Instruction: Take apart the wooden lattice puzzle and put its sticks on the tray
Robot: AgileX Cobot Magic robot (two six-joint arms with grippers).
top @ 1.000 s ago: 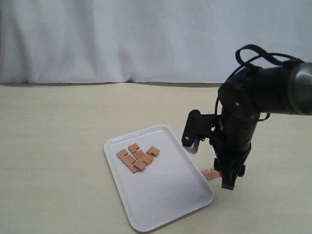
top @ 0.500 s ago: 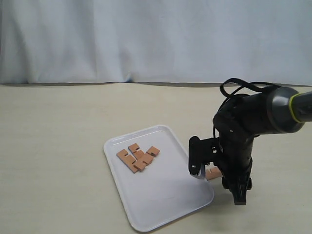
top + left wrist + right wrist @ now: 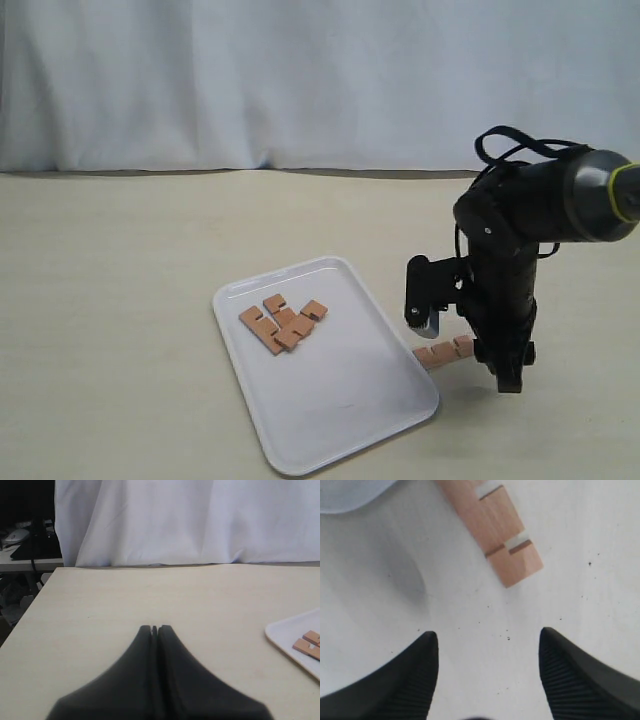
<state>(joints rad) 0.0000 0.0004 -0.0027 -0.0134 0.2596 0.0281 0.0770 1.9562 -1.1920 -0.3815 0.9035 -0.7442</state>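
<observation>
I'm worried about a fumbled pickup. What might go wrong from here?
The stick lies flat on the table, close beside the tray rim; a descending finger might clip the rim and jolt the tray. The open right claw is not around the stick, so closing now would likely miss it.

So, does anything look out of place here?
One stick lies on the table beside the tray, not on it with the other sticks. The open right gripper is over the table near it, not holding it.
</observation>
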